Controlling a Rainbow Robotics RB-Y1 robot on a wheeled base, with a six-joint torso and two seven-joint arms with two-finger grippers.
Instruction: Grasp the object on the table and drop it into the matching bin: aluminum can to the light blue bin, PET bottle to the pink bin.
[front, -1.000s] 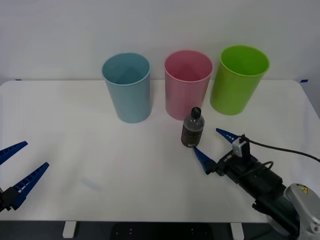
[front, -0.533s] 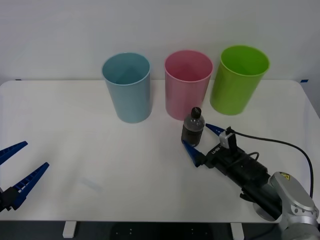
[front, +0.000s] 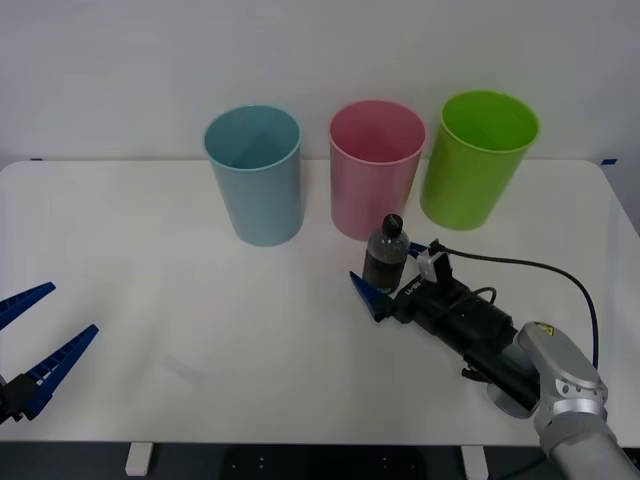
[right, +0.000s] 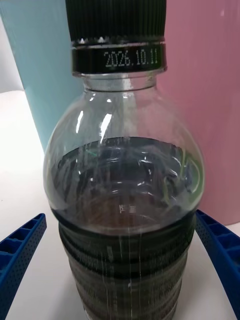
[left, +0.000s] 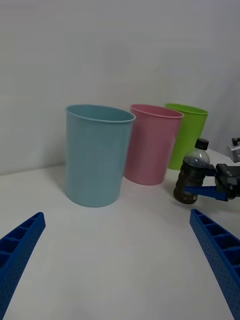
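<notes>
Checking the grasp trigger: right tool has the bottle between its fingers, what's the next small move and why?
Probably close the right tool on the PET bottle. Its blue fingers are open and sit either side of the bottle's lower body, which stands upright on the table just in front of the pink bin. The left tool waits open at the near left edge.

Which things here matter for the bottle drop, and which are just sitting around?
In play:
- PET bottle, upright on the table
- pink bin, its target
- right gripper, fingers open either side of the bottle
- light blue bin, meant for cans

Just there:
- lime green bin
- left gripper, open, idle at the near edge
</notes>
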